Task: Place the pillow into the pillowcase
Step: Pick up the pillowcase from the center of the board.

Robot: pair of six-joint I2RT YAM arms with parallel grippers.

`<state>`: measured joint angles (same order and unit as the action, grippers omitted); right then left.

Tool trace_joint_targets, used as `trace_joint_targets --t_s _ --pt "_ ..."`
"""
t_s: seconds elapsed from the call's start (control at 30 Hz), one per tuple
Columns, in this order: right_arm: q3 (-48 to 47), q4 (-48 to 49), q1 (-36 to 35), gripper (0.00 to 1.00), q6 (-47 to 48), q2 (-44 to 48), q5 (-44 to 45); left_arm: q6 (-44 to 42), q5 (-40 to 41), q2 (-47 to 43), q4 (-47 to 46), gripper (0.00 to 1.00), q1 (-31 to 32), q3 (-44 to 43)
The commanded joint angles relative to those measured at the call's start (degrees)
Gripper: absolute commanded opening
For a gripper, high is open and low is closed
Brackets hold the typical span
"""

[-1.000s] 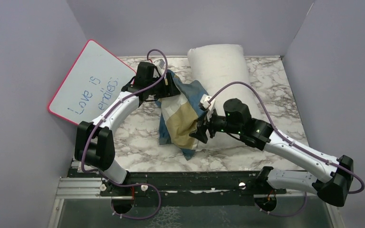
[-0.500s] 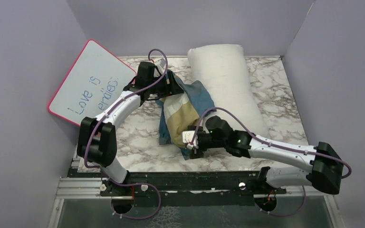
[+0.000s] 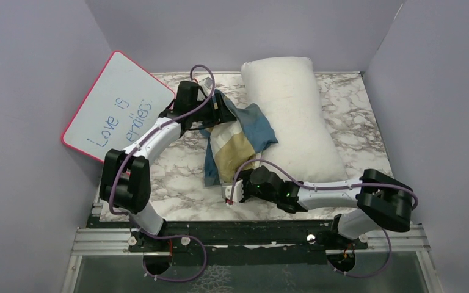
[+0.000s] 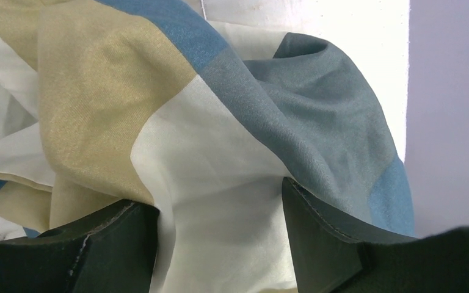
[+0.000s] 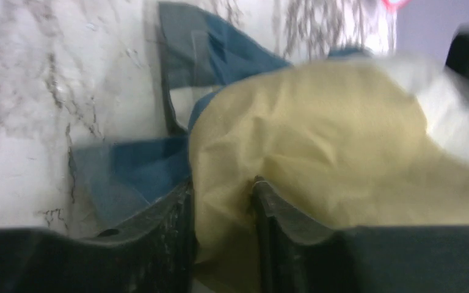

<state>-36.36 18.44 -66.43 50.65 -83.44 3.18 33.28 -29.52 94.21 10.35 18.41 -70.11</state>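
Pillowcase (image 3: 237,143): it is seen crumpled on the table, stretched from the far left to the near middle, and its right edge is laid against the pillow's left side.
Pillowcase pattern: blue, tan and cream blocks are shown, with the tan block facing up near the middle.
Pillow (image 3: 293,110): it is laid lengthwise on the right half of the table, from the back wall toward the near right, and it is wholly outside the pillowcase.
Left gripper (image 3: 218,110): it is placed at the far end of the pillowcase. In the left wrist view cream fabric is seen between the two wide-open dark fingers (image 4: 104,250).
Right gripper (image 3: 232,194): it is held low at the near end of the pillowcase. In the right wrist view a tan fold is clamped in the narrow gap between its fingers (image 5: 159,238), though that view is blurred.
Table (image 3: 177,183): a marble-patterned top is seen beneath the cloth.
Whiteboard (image 3: 119,101): a pink-rimmed board with blue handwriting is leaned on the left wall, just beside the left arm.
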Motion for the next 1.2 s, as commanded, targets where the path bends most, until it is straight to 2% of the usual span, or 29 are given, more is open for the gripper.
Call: trace_joint_targets --t_s 0.0,0.07,0.1,0.27,0.4,0.5,0.57,0.7,0.8,0.9,0.97,1.17 --pt "1.2 17.6 -0.4 0.23 2.4 0.4 12.2 0.2 1.1 -5.7 -0.7 0.70 -0.6 2.4" --pt "-4.5 9.3 -0.3 0.04 -6.6 2.8 12.7 -1.5 4.5 -7.3 2.6 0.70 -1.3 0.9" --pt "-7.0 6.6 -0.3 0.01 -10.9 3.6 13.5 -2.5 6.3 -8.3 4.8 0.71 -1.7 -0.4" --pt "-22.7 -11.5 0.4 0.01 -32.8 5.5 15.2 -10.1 14.5 -15.1 13.0 0.74 -2.2 -6.0" --pt "-34.2 -24.5 4.8 0.01 -46.3 5.8 13.7 -14.9 23.8 -21.8 18.8 0.76 -2.2 -8.3" --pt "-39.0 -29.3 10.7 0.01 -55.1 7.4 9.0 -16.3 28.6 -26.4 19.1 0.76 -2.2 -6.8" --pt "-40.8 -30.8 14.4 0.01 -59.6 8.6 7.6 -17.3 27.8 -29.0 18.0 0.76 -2.2 -4.7" --pt "-45.3 -35.5 20.9 0.01 -64.3 8.7 9.3 -17.0 20.4 -33.0 12.9 0.71 -2.2 1.1" --pt "-47.1 -38.5 25.4 0.01 -65.3 7.8 10.8 -20.8 11.2 -37.9 0.3 0.67 -2.0 11.9" --pt "-46.4 -38.2 28.4 0.01 -66.4 8.4 8.6 -28.1 10.6 -43.0 -11.8 0.66 -0.7 23.6" --pt "-45.2 -36.9 30.0 0.01 -66.9 9.0 5.7 -34.6 9.6 -45.2 -16.1 0.68 0.2 28.9" --pt "-44.0 -36.0 31.2 0.01 -67.6 9.6 1.9 -45.8 10.0 -42.8 -17.8 0.74 0.4 30.8"
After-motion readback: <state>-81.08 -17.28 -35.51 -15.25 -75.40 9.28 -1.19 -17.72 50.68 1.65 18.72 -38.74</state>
